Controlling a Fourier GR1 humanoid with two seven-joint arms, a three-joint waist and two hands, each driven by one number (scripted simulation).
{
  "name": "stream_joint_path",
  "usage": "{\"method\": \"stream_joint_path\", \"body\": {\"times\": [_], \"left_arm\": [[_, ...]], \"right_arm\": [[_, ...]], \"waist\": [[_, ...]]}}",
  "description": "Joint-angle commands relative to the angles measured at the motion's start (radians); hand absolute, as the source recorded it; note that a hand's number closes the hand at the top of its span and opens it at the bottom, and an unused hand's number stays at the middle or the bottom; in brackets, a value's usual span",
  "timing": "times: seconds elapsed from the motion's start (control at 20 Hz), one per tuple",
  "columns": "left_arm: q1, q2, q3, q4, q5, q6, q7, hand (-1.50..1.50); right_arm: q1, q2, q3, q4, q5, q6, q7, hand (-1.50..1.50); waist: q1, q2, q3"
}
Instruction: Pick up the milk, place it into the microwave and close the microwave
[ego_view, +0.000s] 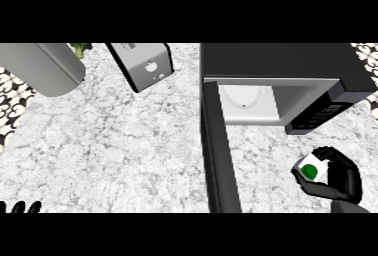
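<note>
While right hand (341, 186) clasps milk (311, 167), microwave door (220, 160) stands open nearby.

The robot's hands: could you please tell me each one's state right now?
Left hand: open, resting at the lower left edge.
Right hand: shut on the milk.

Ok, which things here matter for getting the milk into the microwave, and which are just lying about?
For the job: milk, held in the right robot hand; open microwave and its door.
Lying about: toaster; grey container; green leafy thing; left robot hand, resting lower left.
</note>
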Motion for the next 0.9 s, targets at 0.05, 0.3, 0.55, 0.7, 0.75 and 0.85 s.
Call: {"method": "stream_joint_path", "body": {"times": [0.05, 0.3, 0.55, 0.7, 0.75, 0.85], "left_arm": [[0.049, -0.011, -0.051, -0.025, -0.029, -0.002, -0.004, -1.50], [0.018, 0.012, 0.017, -0.018, 0.029, -0.017, 0.011, -1.50], [0.016, -0.011, 0.046, 0.047, 0.044, -0.029, -0.056, -1.50], [0.056, -0.007, 0.040, 0.000, 0.061, -0.041, -0.034, -1.50], [0.099, 0.020, 0.072, 0.002, 0.084, -0.075, -0.056, -1.50], [0.001, -0.015, 0.015, -0.015, 0.013, 0.001, 0.036, -1.50]], "right_arm": [[-0.005, -0.057, 0.027, 0.010, 0.006, 0.165, -0.084, 1.50], [-0.001, -0.037, 0.101, -0.234, -0.038, 0.175, 0.145, 1.50], [0.112, -0.019, 0.147, -0.509, -0.040, 0.105, 0.248, 1.50], [0.050, 0.006, 0.147, -0.491, -0.011, 0.044, 0.305, 1.50], [0.137, 0.040, 0.196, -0.639, 0.017, -0.008, 0.336, 1.50], [0.063, 0.029, 0.186, -0.646, 0.050, -0.068, 0.395, 1.50]], "waist": [[0.004, 0.001, 0.001], [-0.007, -0.003, -0.001], [-0.009, -0.004, -0.002], [0.000, 0.000, 0.000], [-0.004, -0.004, -0.001], [-0.009, 0.000, 0.000]]}}
